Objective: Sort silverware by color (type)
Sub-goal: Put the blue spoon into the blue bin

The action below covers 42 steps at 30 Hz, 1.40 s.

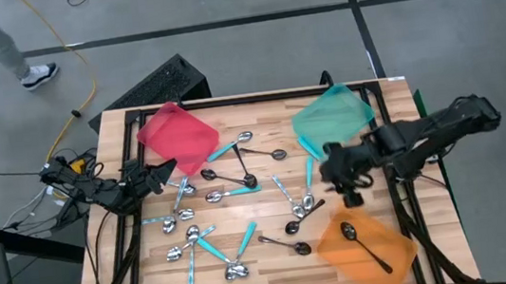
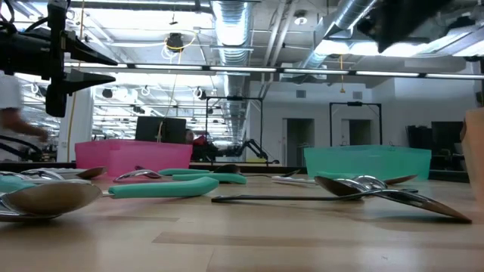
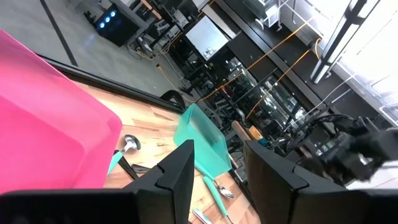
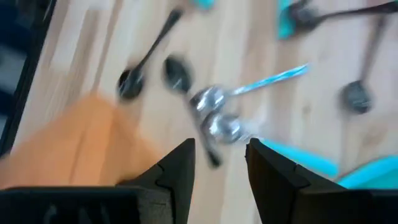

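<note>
Overhead, table-level and two wrist views.

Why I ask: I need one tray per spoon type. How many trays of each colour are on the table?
red tray: 1
teal tray: 1
orange tray: 1
Total: 3 trays

You see two matte black arms with chunky joints; the left arm (image 1: 110, 189) carries black cables, and its fingers (image 3: 177, 180) are angular, dark.
</note>
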Each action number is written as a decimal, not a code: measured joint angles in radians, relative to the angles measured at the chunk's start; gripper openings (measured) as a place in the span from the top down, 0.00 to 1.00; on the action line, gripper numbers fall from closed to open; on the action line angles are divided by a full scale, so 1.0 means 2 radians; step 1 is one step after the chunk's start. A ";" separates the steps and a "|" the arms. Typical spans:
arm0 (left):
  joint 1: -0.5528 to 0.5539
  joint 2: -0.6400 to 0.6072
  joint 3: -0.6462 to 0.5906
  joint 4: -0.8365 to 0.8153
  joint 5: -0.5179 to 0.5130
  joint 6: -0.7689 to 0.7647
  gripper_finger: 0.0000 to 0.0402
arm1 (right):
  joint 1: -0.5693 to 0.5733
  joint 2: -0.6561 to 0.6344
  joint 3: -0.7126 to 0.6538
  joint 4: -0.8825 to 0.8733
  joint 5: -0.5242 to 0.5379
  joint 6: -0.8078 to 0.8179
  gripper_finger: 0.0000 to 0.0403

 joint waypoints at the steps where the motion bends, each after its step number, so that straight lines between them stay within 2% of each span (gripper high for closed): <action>1: 0.000 0.000 0.000 0.000 0.000 0.000 0.69 | -0.013 0.000 0.000 0.014 0.003 0.004 0.60; 6: 0.000 0.000 0.000 0.000 0.000 -0.002 0.69 | -0.065 0.015 0.000 0.045 0.006 0.006 0.59; 13: 0.000 0.000 0.000 0.000 0.001 -0.002 0.69 | -0.100 0.077 0.000 0.012 0.030 -0.054 0.56; 16: 0.000 0.000 0.000 0.000 0.002 -0.002 0.69 | -0.097 0.107 -0.001 -0.015 0.031 -0.115 0.55; 23: 0.000 0.001 0.000 0.001 0.003 -0.002 0.69 | -0.077 0.150 0.000 0.006 0.028 -0.291 0.55; 27: 0.000 0.002 0.000 0.000 0.003 0.002 0.69 | -0.069 0.172 0.000 0.004 0.028 -0.357 0.55; 35: 0.000 0.007 0.000 0.000 0.003 0.001 0.69 | -0.068 0.214 0.000 0.008 0.026 -0.417 0.55; 42: 0.000 0.011 0.000 0.000 0.002 0.001 0.69 | -0.068 0.255 0.000 0.015 0.015 -0.425 0.56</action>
